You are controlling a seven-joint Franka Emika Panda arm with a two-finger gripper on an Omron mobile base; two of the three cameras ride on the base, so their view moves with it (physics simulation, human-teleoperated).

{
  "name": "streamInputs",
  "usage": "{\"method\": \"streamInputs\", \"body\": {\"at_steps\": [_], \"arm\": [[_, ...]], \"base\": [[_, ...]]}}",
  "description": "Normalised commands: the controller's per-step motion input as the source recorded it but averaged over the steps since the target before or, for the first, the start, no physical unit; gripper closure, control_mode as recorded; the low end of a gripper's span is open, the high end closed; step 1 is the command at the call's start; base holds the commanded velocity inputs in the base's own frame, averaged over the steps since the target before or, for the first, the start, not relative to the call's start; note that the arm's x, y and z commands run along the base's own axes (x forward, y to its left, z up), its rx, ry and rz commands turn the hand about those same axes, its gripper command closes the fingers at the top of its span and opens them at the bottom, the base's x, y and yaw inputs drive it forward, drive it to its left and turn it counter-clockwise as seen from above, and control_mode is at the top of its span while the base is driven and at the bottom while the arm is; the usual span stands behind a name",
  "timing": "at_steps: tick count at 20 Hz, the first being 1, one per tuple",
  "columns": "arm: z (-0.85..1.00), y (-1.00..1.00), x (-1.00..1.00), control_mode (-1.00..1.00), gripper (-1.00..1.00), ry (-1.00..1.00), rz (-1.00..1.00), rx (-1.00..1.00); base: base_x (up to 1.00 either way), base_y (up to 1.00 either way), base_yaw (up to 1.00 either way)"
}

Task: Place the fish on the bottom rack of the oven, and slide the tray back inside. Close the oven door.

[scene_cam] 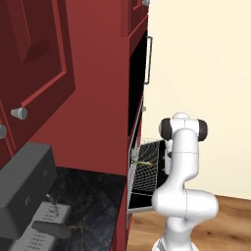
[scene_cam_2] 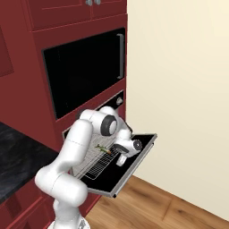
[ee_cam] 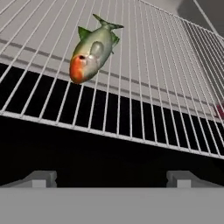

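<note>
Left base view: red cabinetry, dark worktop (scene_cam: 93, 196) at lower left; oven (scene_cam: 133, 147) seen edge-on, door (scene_cam: 142, 208) dropped flat, rack (scene_cam: 147, 171) drawn out over it, fish (scene_cam: 142, 163) lying on the wires.

Right base view: black-glass appliance (scene_cam_2: 85, 71) above; below it, rack (scene_cam_2: 91, 163) extended over open door (scene_cam_2: 134, 165); fish (scene_cam_2: 103, 149) resting on the grid near the cavity side; pincer (scene_cam_2: 121, 160) hovering just beside the rack's front edge.

Hand view: fish (ee_cam: 93, 48) free on the rack (ee_cam: 131, 109), orange-red end toward the camera, set back from the front bar; pincer (ee_cam: 112, 177) empty, fingers (ee_cam: 41, 178) spread wide apart, nothing between them.

Placement apparently done; rack not yet slid in, door not yet shut.

Risks, as judged: an abrupt or off-centre push could skew and jam the rack, or jolt the fish along the wires; raising the door before full insertion would trap the protruding rack.
</note>
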Motion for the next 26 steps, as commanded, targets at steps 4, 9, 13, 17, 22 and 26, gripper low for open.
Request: {"method": "streamInputs", "body": {"at_steps": [4,9,13,17,22,26], "arm": [[-0.31,0.24,0.31,-1.00,-1.00,0.00,-0.12,0.00],[-0.41,0.20,0.32,-1.00,-1.00,0.00,-0.09,0.00],[-0.56,0.27,0.29,-1.00,-1.00,0.00,-0.09,0.00],[-0.77,0.32,0.24,-1.00,-1.00,0.00,-0.06,0.00],[-0.79,0.56,0.26,-1.00,-1.00,-0.03,-0.05,0.00],[-0.78,0.95,0.25,-1.00,-1.00,-0.10,-0.06,0.00]], "base": [[0.00,0.00,0.00],[0.00,0.00,0.00],[0.00,0.00,0.00],[0.00,0.00,0.00],[0.00,0.00,0.00],[0.00,0.00,0.00]]}}
